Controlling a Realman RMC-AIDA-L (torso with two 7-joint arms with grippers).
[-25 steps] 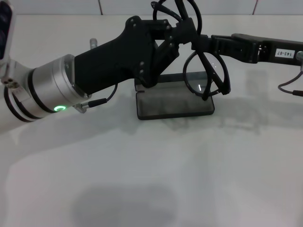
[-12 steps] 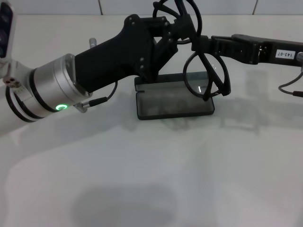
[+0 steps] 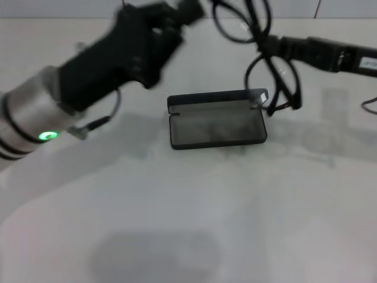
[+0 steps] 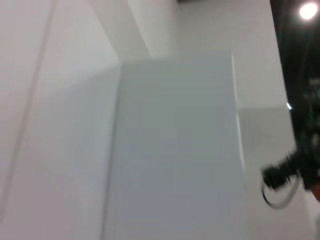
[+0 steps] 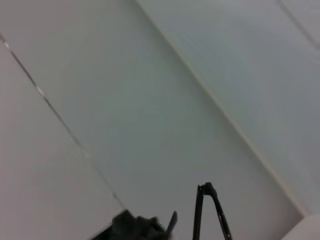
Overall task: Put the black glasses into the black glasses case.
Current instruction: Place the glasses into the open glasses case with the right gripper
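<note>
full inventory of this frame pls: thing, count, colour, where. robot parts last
black glasses: 1, black frame with clear lenses, hanging from the right gripper above the case's right end, temple arms pointing up.
black glasses case: 1, black outside, grey lining, lying open on the table at centre, nothing in it.
table: 1, white, under everything.
wall: 1, white tiles, along the far edge of the table.
left gripper: 1, black on a silver wrist with a green light, raised to the left of the case and apart from the glasses.
right gripper: 1, black, reaching in from the right, holding the glasses.
</note>
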